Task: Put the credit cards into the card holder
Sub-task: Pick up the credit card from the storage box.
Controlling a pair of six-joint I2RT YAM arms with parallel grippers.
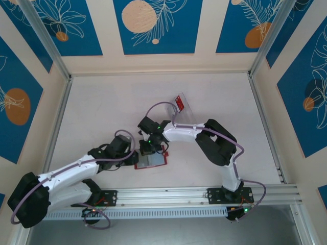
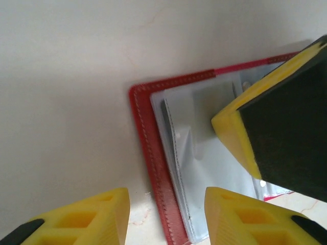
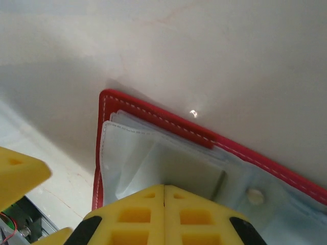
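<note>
The dark red card holder [image 1: 152, 162] lies open on the table between the arms, its clear plastic sleeves [image 2: 204, 163] facing up. My left gripper [image 2: 166, 214] is open and straddles the holder's stitched red edge [image 2: 153, 148] without touching it. My right gripper [image 3: 164, 190] is shut, its tips resting on the sleeves over a pale grey-white card [image 3: 189, 168] that lies inside a sleeve. From the left wrist, the right gripper's yellow finger [image 2: 240, 122] comes in at the upper right. A red card [image 1: 179, 104] sits in the clear tray.
The clear plastic tray [image 1: 186, 108] stands behind the right arm, toward the middle back of the table. Aluminium frame rails [image 1: 56, 127] border the table on both sides, and a rail runs along the near edge by the arm bases.
</note>
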